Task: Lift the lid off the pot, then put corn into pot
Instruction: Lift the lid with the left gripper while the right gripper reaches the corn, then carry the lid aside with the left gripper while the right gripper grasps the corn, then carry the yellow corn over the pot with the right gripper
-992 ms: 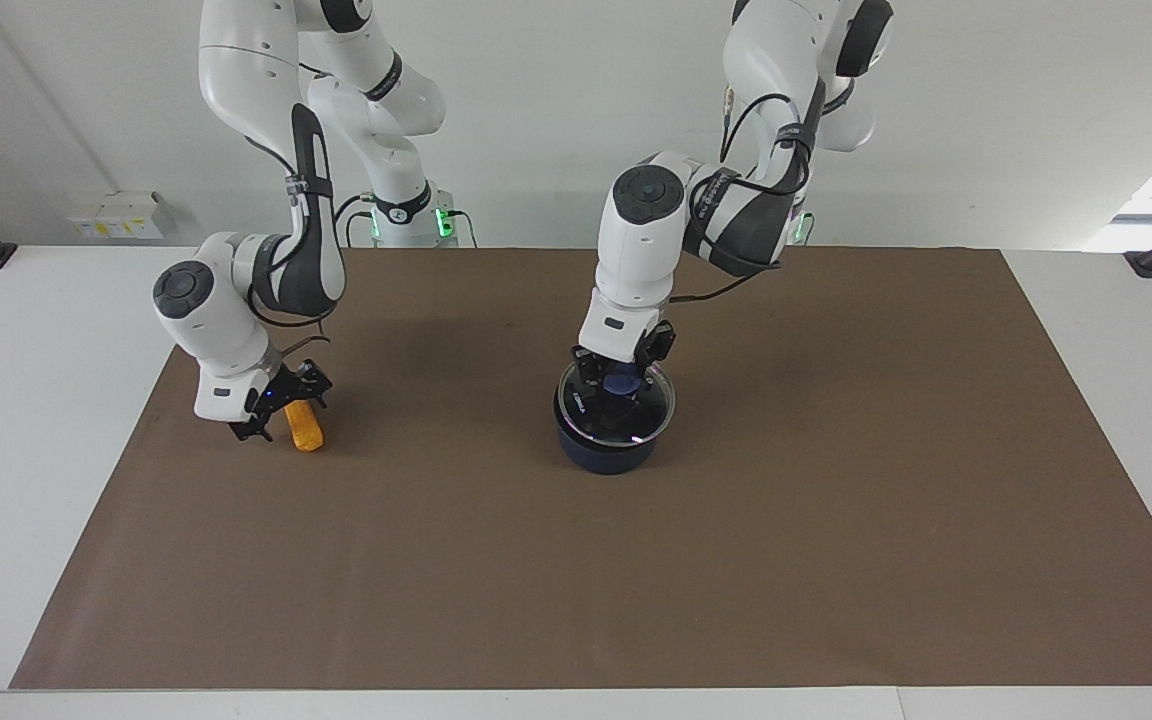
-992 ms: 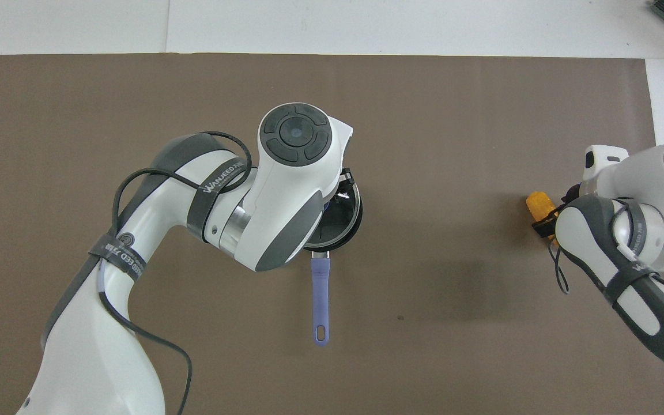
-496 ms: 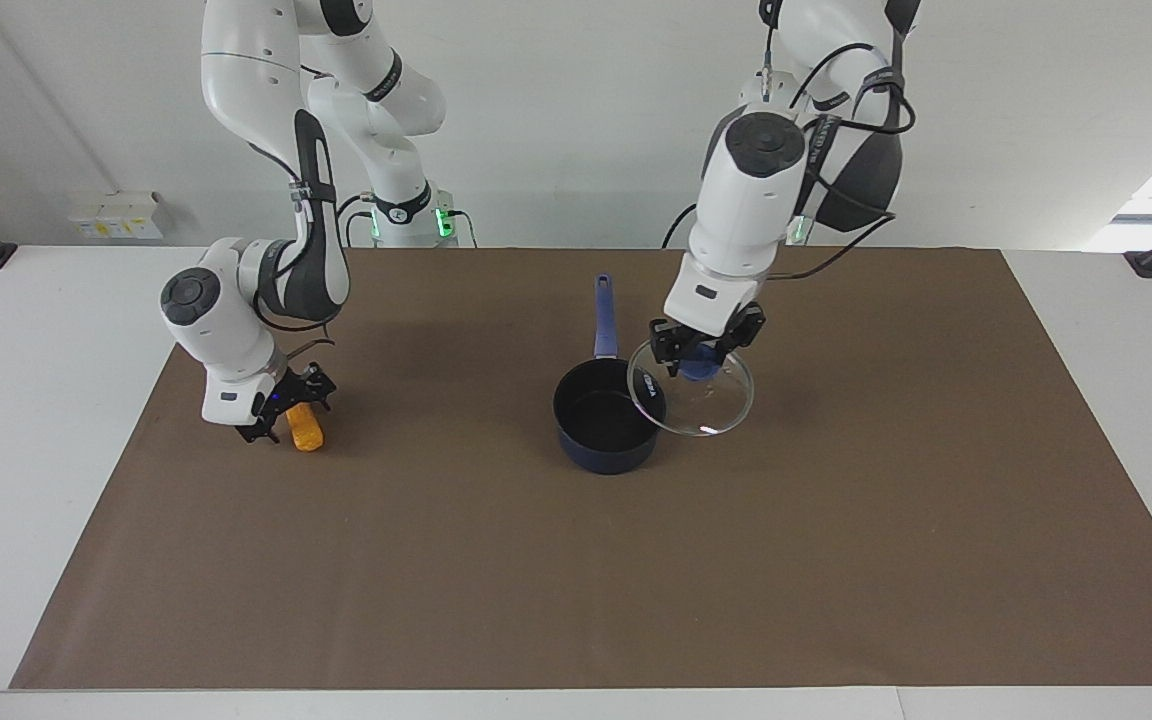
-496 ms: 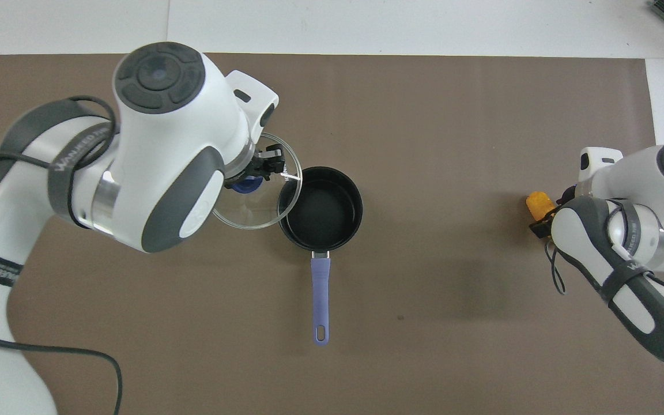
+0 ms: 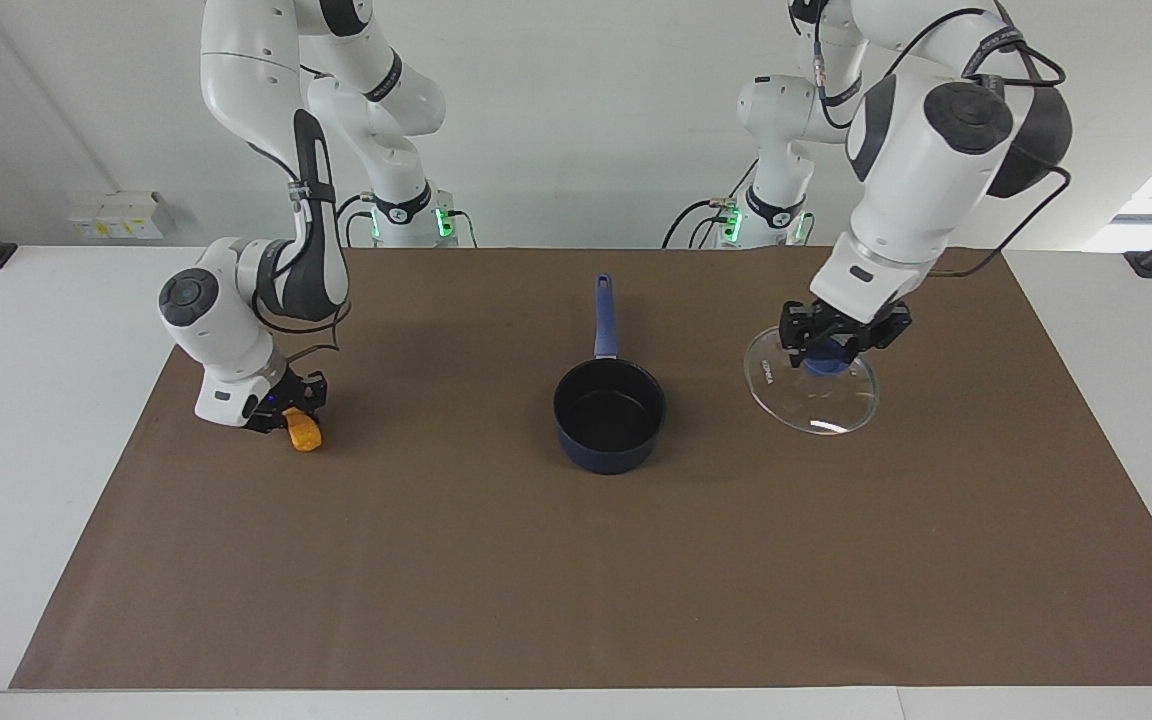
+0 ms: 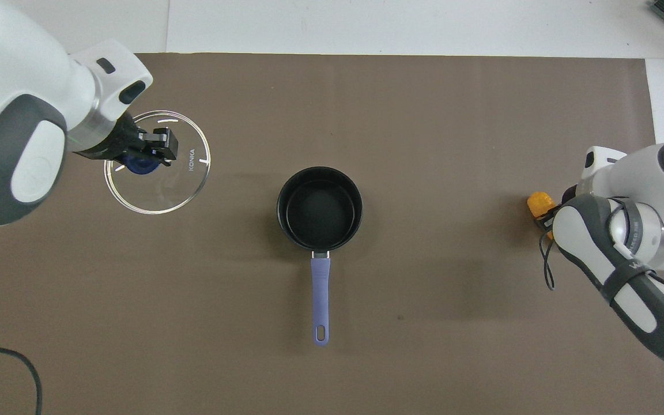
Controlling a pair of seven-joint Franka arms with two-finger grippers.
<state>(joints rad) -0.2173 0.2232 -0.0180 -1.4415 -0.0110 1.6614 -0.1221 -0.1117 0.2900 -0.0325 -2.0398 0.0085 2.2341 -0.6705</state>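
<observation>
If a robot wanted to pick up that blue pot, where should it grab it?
Probably by the long straight handle. It lies level over the brown mat and points toward the robots, with bare mat on both sides. Jaws coming straight down could close across its narrow width. The pot itself is round, so its wall likely looks too wide for them.
</observation>
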